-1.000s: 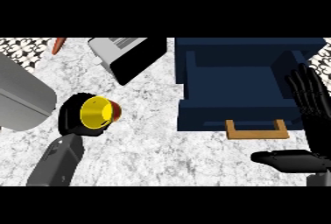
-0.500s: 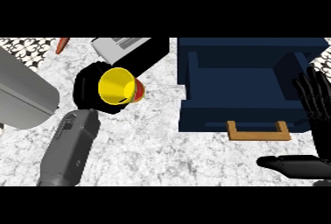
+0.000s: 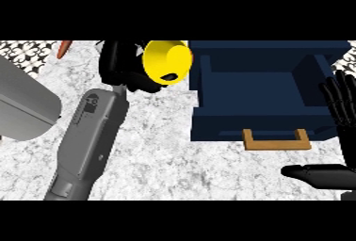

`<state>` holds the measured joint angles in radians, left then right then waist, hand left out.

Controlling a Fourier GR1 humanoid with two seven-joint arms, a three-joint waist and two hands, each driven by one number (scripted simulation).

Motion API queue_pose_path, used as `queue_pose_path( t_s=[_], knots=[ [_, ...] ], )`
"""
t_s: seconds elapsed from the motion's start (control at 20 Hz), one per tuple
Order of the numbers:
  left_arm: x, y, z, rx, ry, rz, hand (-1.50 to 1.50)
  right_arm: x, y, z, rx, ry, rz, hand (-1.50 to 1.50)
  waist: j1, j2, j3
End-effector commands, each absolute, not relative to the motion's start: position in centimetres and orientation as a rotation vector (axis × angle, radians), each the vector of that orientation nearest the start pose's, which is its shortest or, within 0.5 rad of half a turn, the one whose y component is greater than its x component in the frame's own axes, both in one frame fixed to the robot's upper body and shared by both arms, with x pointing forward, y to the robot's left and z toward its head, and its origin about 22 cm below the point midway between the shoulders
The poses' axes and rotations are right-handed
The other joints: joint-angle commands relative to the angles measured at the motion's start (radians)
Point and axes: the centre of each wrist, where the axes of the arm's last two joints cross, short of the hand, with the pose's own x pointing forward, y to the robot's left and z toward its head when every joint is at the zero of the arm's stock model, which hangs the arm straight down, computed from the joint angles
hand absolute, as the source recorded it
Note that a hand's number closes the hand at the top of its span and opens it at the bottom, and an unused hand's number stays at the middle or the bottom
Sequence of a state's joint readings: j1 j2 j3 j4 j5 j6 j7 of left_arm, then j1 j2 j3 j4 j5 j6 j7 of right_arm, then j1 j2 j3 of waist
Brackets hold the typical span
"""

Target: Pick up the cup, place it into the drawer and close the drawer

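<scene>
Head view, left to right: a grey object point(image 3: 21, 103) lies at the left edge of the marbled counter point(image 3: 156, 157), with a thin orange item point(image 3: 65, 47) beyond it. The left forearm point(image 3: 89, 141) runs diagonally up from the lower edge. The left hand point(image 3: 124, 67) is curled round the yellow cup point(image 3: 168, 60), which sits tilted just beside the left wall of the open navy drawer point(image 3: 268, 89). A wooden handle point(image 3: 276, 141) fronts the drawer. The right hand point(image 3: 334, 176) rests at the right edge, fingers straight and upright, thumb stretched leftward, holding nothing.
</scene>
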<state>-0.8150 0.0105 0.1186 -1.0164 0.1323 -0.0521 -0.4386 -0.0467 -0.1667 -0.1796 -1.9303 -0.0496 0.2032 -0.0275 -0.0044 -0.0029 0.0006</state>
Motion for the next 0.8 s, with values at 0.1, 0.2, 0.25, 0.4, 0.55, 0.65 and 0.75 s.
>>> queue_pose_path(
  t_s=[0.1, 0.2, 0.25, 0.4, 0.55, 0.65, 0.75],
  knots=[
    [41.8, 8.7, 15.4, -0.3, -2.135, -0.153, 1.5, 23.8, -28.7, 10.9, -0.077, -1.998, 0.213, -1.5, -0.017, 0.005, 0.0],
    [40.8, 7.9, 15.5, -0.321, -2.109, -0.163, 1.5, 23.4, -29.6, 8.7, -0.078, -1.987, 0.246, -1.5, -0.01, 0.003, 0.0],
    [42.0, 6.9, 17.1, -0.284, -2.134, -0.161, 1.5, 23.5, -30.7, 9.9, -0.063, -2.005, 0.232, -1.5, -0.022, 0.006, 0.0],
    [42.7, 6.3, 17.4, -0.282, -2.076, -0.142, 1.5, 22.3, -28.5, 12.3, -0.066, -2.011, 0.246, -1.5, -0.024, 0.005, -0.001],
    [43.1, 5.0, 17.5, -0.255, -2.031, -0.146, 1.5, 23.0, -29.8, 9.7, -0.058, -1.999, 0.224, -1.5, -0.028, 0.008, 0.0],
    [42.8, 4.0, 16.9, -0.267, -1.989, -0.14, 1.5, 24.3, -29.4, 12.2, -0.06, -2.014, 0.241, -1.5, -0.035, 0.009, 0.0],
    [42.7, 3.9, 15.6, -0.263, -1.951, -0.159, 1.5, 25.2, -28.5, 11.5, -0.079, -2.015, 0.229, -1.5, -0.031, 0.009, 0.0]
  ],
)
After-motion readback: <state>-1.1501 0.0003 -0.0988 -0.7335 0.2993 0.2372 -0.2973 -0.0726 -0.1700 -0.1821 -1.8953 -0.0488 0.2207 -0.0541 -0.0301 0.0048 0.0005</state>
